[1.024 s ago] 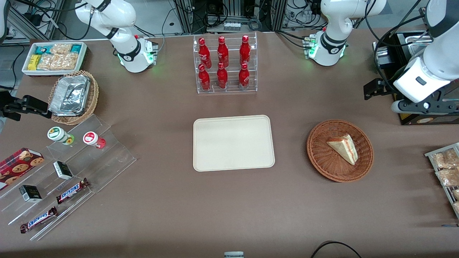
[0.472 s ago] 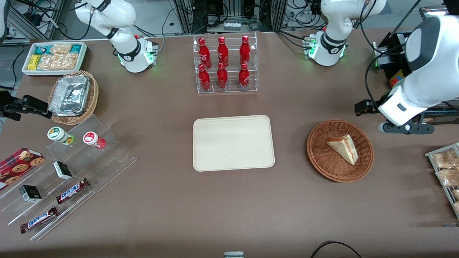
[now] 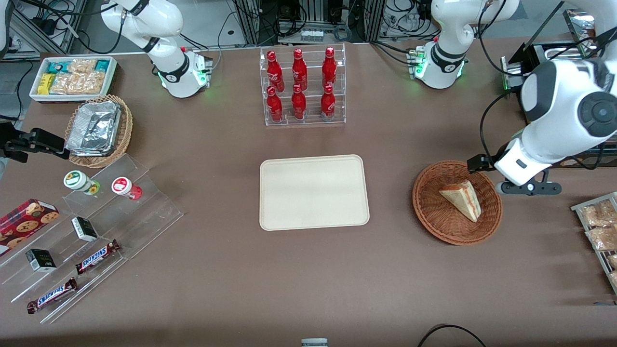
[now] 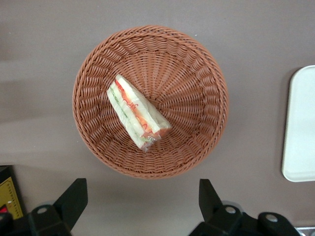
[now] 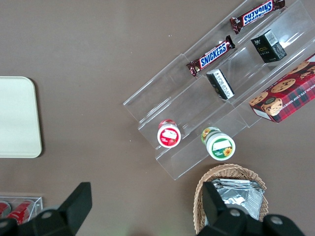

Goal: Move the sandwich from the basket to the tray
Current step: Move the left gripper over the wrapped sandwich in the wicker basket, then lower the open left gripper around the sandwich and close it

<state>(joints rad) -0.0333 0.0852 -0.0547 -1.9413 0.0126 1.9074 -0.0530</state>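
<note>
Sandwich (image 4: 137, 112) in basket (image 4: 206, 73) below spread gripper (image 4: 142, 199).

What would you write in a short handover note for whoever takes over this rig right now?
Gripper: open, empty, hovering above the table beside the basket's rim, on its working-arm side.
Sandwich: lying in the wicker basket, untouched.
Tray: bare, nearer the table's middle, apart from the basket.
Done: approach only.
Left: centre over the sandwich, descend, grasp it, lift it, carry it to the tray, release it.

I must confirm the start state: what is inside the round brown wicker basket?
Only the sandwich lies in the basket; the weave under it is covered. The gripper hovers open above.
</note>
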